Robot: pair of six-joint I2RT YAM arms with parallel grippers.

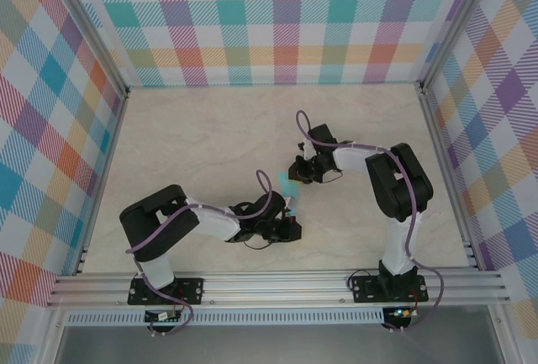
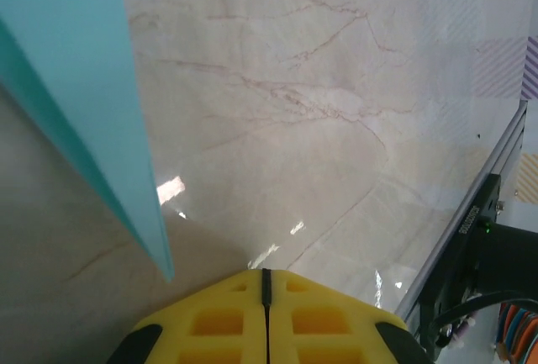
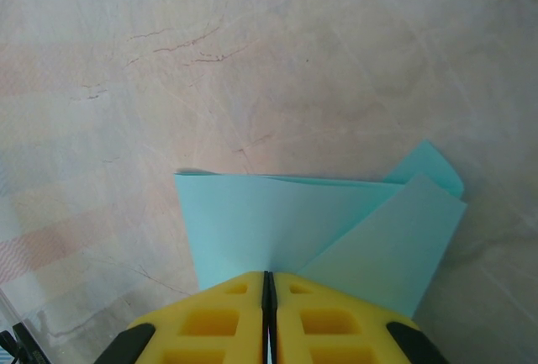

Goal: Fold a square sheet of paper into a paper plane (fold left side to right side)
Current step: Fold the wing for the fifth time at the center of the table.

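turquoise paper plane (image 3: 315, 221) is lying under the right gripper (image 3: 269, 282), fanning out straight ahead of it, while the left gripper (image 2: 266, 276), closed on nothing, has the paper's long edge slanting off just to its left, so right's clearly nearer.

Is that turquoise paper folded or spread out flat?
Folded: the paper plane shows overlapping layers, one flap lying across another, where the right gripper is over it.

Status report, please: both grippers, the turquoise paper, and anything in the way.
Right gripper slightly open over the paper plane. Left gripper shut, paper beside it, apparently not pinched. Nothing blocking on the table.
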